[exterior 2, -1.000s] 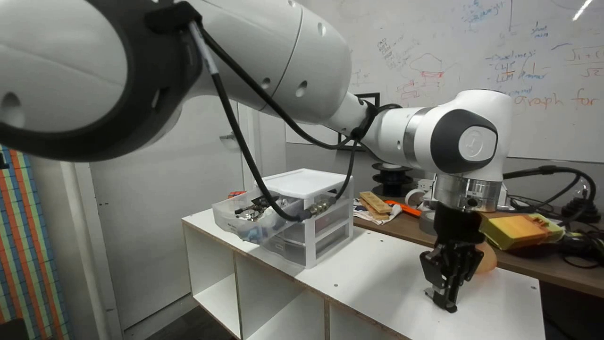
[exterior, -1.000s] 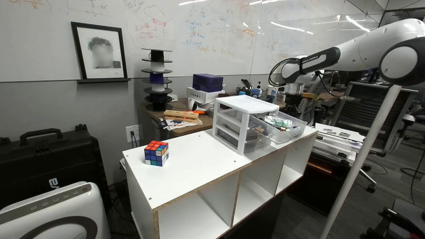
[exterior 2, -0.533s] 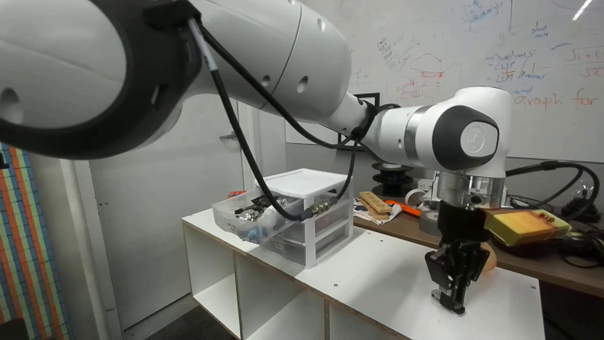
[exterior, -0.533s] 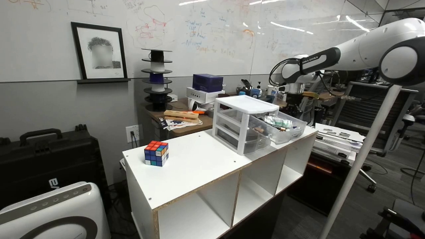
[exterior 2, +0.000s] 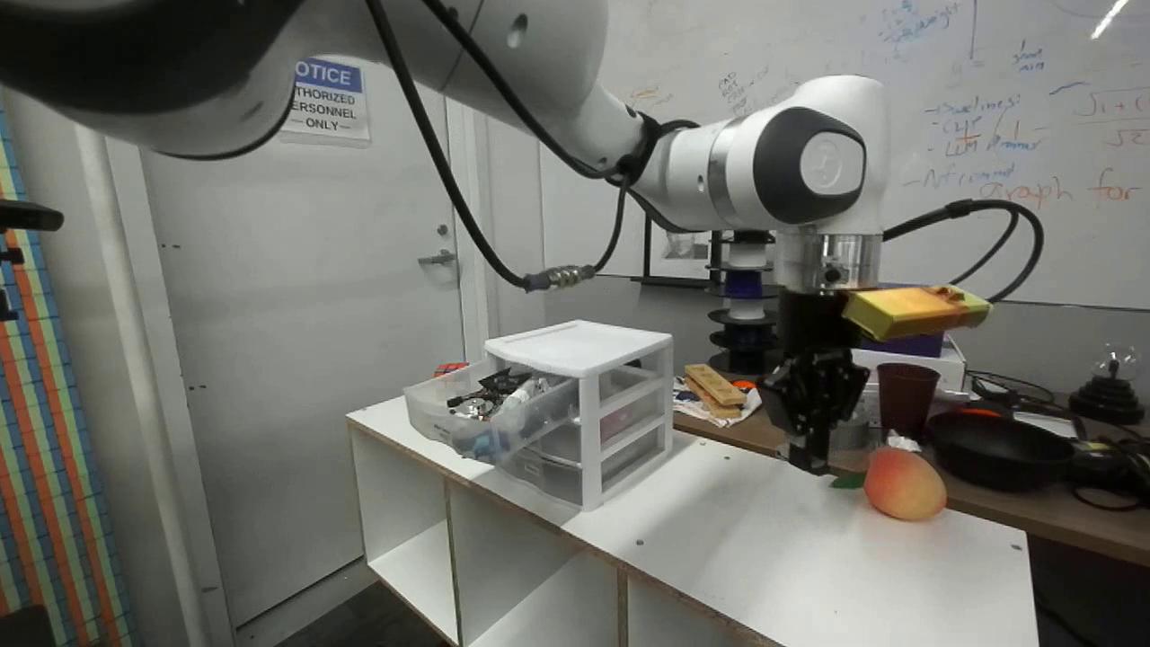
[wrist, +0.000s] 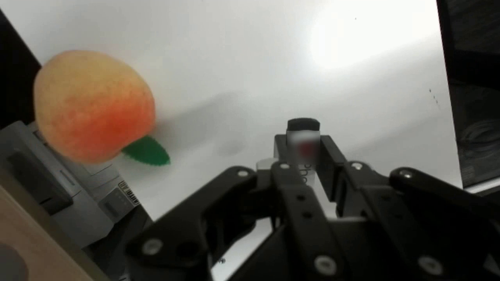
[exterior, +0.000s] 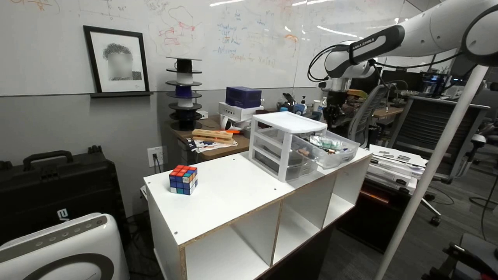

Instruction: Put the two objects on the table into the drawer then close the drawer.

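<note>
Grasping a small white black-ended item (wrist: 304, 145) in clenched jaws, well apart from the drawer (exterior 2: 444, 426); probably light and stiff; pinch firmly mid-body.

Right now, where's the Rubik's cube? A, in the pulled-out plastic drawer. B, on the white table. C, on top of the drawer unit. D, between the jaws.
B: an exterior view shows the Rubik's cube sitting directly on the white table, apart from the drawer unit and its pulled-out drawer.
</note>
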